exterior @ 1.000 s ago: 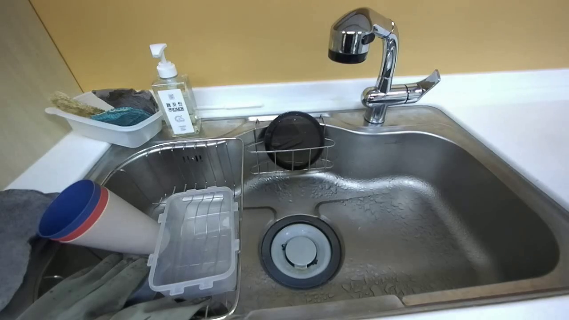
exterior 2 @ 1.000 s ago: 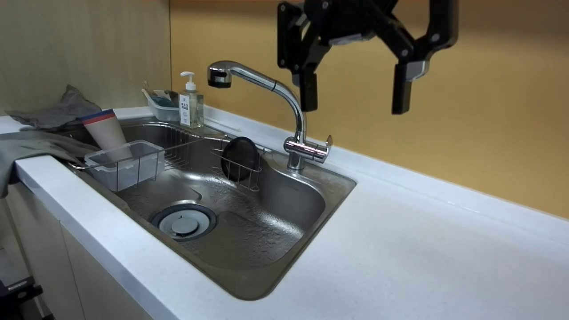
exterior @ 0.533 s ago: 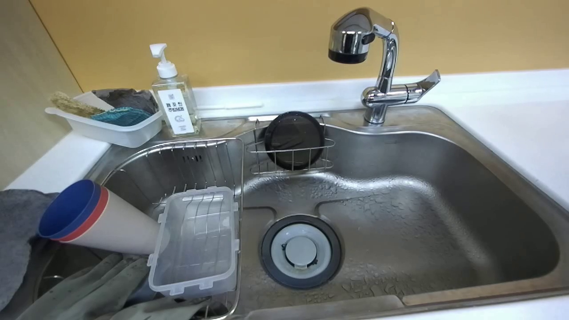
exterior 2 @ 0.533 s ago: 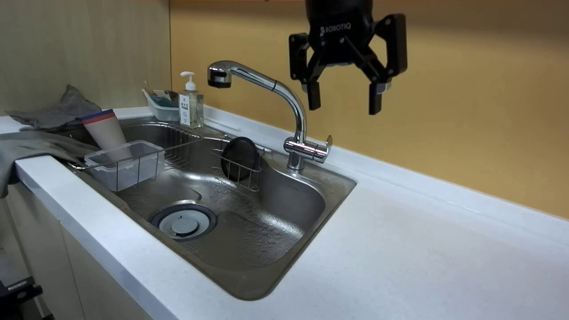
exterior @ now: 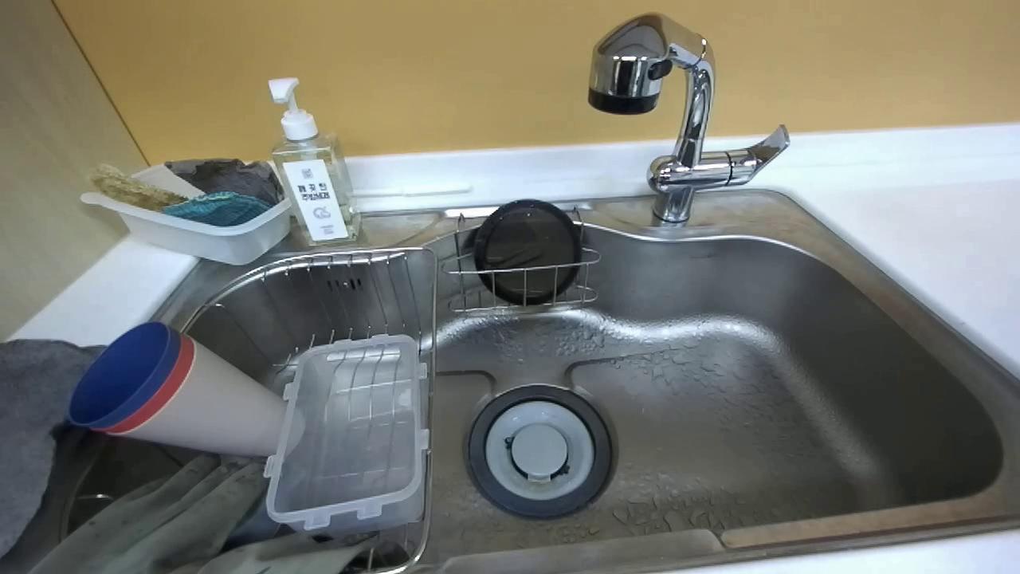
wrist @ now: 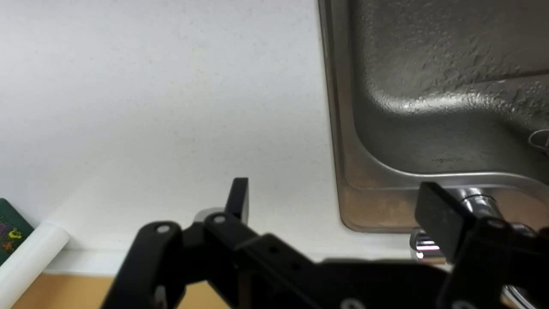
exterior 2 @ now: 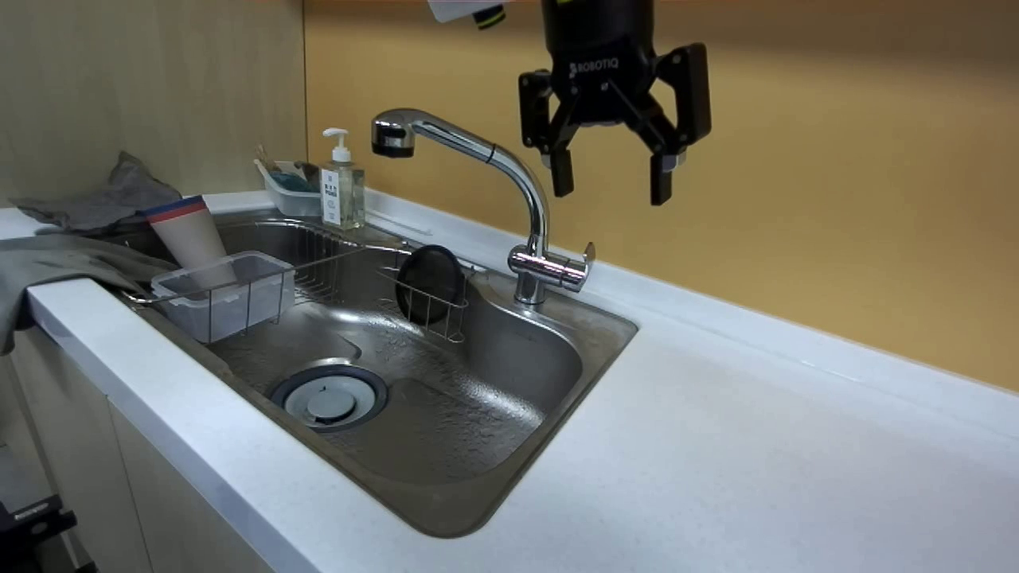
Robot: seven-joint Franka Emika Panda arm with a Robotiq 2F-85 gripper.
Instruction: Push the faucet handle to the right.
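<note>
Two fingers (exterior 2: pixel 661 181) spread, empty.
My gripper (exterior 2: pixel 611 186) hangs higher than the handle (exterior: pixel 768 149) on the faucet (exterior: pixel 698 119) at the back of the sink (exterior: pixel 717 414); I judge this the approach, needing descent beside it, then a push right.

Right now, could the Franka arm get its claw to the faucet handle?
Probably yes: in an exterior view the open claw hangs higher than the faucet handle with nothing visible between them, though lowering it may need care around the chrome spout.
</note>
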